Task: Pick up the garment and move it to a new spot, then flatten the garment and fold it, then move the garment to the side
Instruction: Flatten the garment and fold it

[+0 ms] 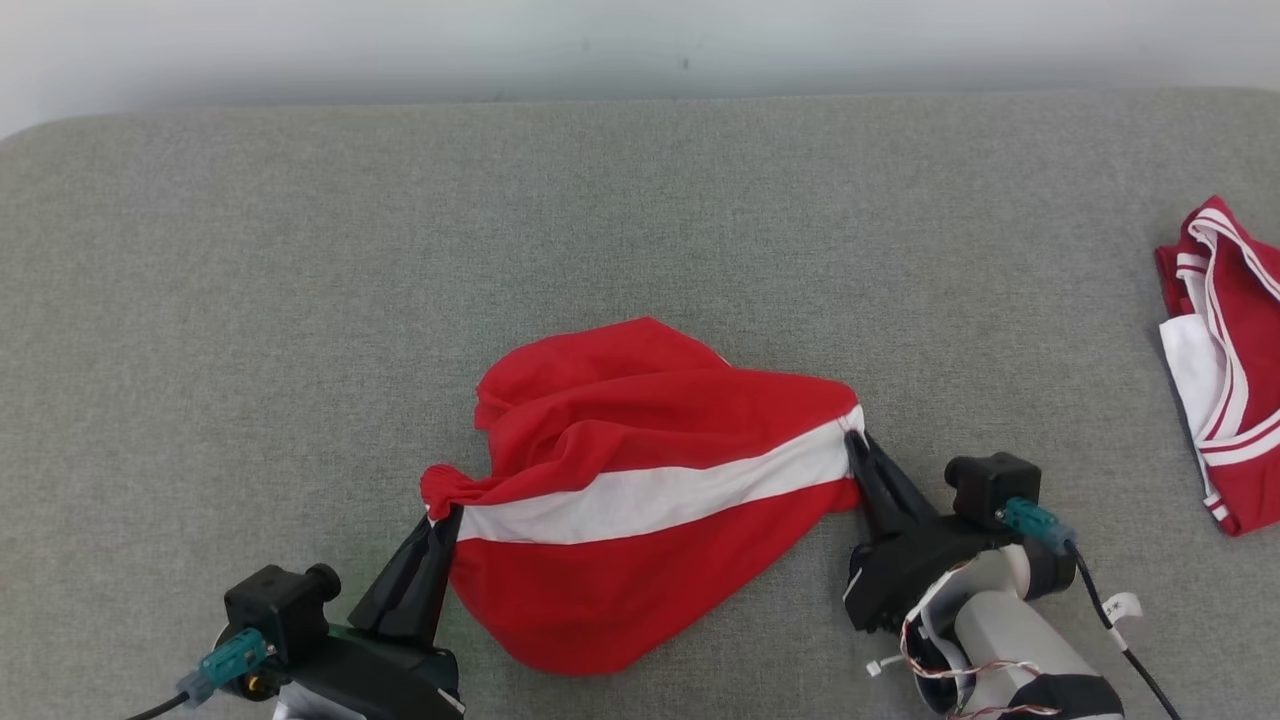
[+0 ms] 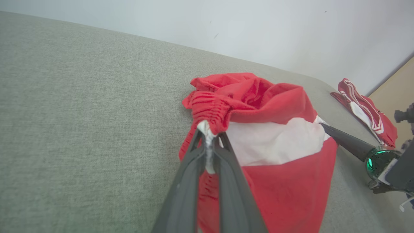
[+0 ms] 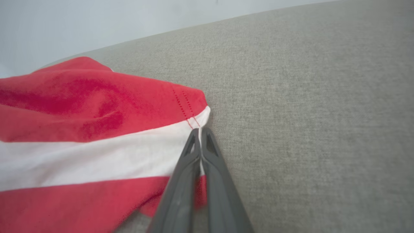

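Head view: the red garment [image 1: 640,500] with its white stripe lies bunched on the grey padded surface [image 1: 300,300], near the front edge and about midway across. My left gripper [image 1: 445,515] is pinched tight on the gathered red corner at the stripe's left end. My right gripper [image 1: 855,440] is closed on the corner at the stripe's right end. A second red-and-white garment [image 1: 1225,360] lies well apart at the far right.

Left wrist view: the two dark fingers meet around a wad of elasticated cloth, with white fabric squeezed between them. The cloth beyond the fingers is heaped up and open at the top.

Right wrist view: the fingertips are pressed together on the stitched hem where the white stripe ends, taking only a thin bite of cloth. The bare surface lies just beside them.

I judge that both holds are set and the step in hand is raising the garment to carry it or spread it out. The next move calls for lifting both arms evenly and drawing them apart gently. The right side's hold looks slight, so a sharp pull could slip it.
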`<state>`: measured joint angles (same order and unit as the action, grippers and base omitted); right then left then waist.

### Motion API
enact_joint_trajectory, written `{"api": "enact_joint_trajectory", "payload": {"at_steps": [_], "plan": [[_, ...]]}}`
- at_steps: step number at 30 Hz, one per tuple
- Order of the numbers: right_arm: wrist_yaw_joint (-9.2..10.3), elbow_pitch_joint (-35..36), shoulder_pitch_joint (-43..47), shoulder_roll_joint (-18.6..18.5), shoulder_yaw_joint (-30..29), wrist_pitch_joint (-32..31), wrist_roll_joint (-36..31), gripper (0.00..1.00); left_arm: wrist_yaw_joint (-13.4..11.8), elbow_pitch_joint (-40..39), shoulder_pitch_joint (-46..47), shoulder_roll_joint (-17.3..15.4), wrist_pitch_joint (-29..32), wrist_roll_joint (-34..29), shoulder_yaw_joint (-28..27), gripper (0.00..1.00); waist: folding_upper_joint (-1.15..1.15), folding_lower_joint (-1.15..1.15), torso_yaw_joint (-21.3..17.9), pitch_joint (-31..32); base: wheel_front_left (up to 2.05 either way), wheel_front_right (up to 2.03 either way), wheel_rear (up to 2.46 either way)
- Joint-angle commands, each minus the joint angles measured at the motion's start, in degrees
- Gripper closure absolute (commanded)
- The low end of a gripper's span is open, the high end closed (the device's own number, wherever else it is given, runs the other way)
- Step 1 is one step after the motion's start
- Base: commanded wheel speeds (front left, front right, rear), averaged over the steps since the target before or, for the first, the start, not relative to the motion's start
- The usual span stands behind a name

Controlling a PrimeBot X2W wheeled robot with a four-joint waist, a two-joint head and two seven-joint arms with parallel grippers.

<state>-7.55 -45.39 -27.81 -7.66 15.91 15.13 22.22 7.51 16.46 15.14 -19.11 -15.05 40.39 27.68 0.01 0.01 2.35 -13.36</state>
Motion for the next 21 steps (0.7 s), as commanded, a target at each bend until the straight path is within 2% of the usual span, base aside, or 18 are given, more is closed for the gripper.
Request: {"api": "enact_joint_trajectory", "payload": {"at_steps": [1,6,9,14,21], "plan": [[0.16,0.74,0.11,-0.3,-0.18,-0.03,0.43,1.0,-0.08,-0.19,0.07,0.07,-0.17,-0.74,-0.21,1.0,-0.01,-0.01,-0.11,0.21,0.0,0.0,0.0],[0.16,7.85,1.29,0.51,-2.13,-0.02,1.75,1.0,-0.08,-1.82,-0.02,-1.07,-0.17,-1.27,-1.27,1.0,-0.01,-0.01,-0.99,2.82,0.0,0.0,0.0],[0.16,12.63,1.42,1.32,-3.52,-0.02,3.61,1.0,-0.08,-2.76,0.75,-3.42,-0.17,-0.82,-1.21,1.0,-0.01,-0.01,-2.01,5.94,0.0,0.0,0.0],[0.16,19.17,-1.4,1.33,-4.88,-0.01,5.58,1.0,-0.08,-4.44,5.14,-10.43,-0.17,-0.1,0.8,1.0,-0.01,-0.01,-3.73,10.77,0.0,0.0,0.0],[0.16,25.47,-8.62,-0.69,-5.19,0.01,8.4,1.0,-0.12,-6.31,17.58,-20.34,2.14,1.41,3.03,1.0,-0.01,-0.01,-5.46,14.26,0.0,0.0,0.0]]}}
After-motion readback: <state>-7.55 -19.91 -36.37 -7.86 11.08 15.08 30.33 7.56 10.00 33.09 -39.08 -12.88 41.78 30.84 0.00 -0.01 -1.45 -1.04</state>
